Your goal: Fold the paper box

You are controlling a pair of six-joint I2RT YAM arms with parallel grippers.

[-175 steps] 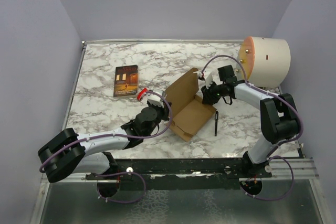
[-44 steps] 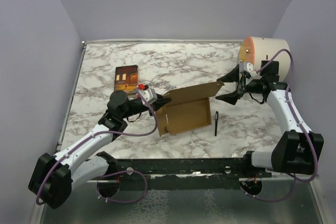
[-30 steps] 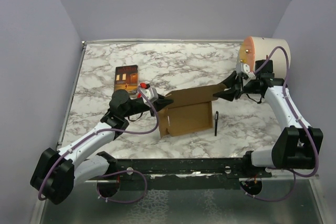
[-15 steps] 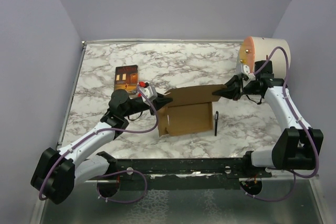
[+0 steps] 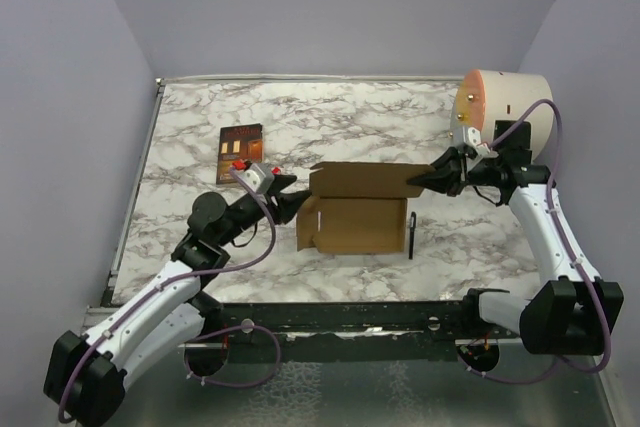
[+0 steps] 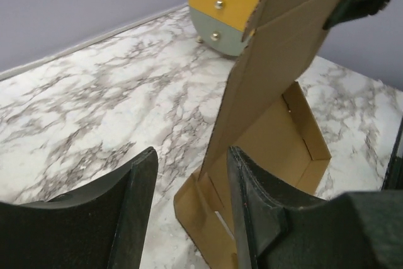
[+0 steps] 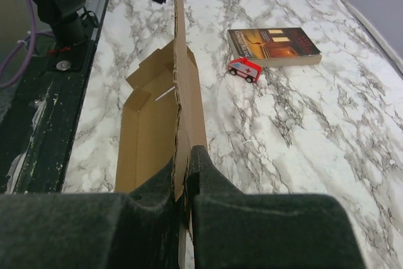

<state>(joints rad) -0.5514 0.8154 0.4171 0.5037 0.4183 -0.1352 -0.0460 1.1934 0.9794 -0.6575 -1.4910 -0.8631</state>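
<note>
The brown cardboard paper box (image 5: pixel 350 225) lies open in the middle of the table, with its lid (image 5: pixel 362 179) standing upright along the far side. My right gripper (image 5: pixel 428 181) is shut on the lid's right edge, and the right wrist view shows the card pinched between the pads (image 7: pixel 208 174). My left gripper (image 5: pixel 291 201) sits just off the box's left end, its jaws open. In the left wrist view the lid (image 6: pixel 277 74) rises beyond the spread fingers (image 6: pixel 141 187), with nothing held between them.
A large cream cylinder (image 5: pixel 505 115) with coloured drawer fronts (image 6: pixel 236 4) stands at the back right, close behind my right arm. A black pen (image 5: pixel 411 234) lies right of the box. A dark book (image 5: pixel 240 150) and a red toy car (image 7: pixel 244 69) lie at the left.
My left gripper has opened, let go of the lid's left end and drawn back to the left. The right gripper has shut on the lid, which now stands straighter, and the box has squared up.
</note>
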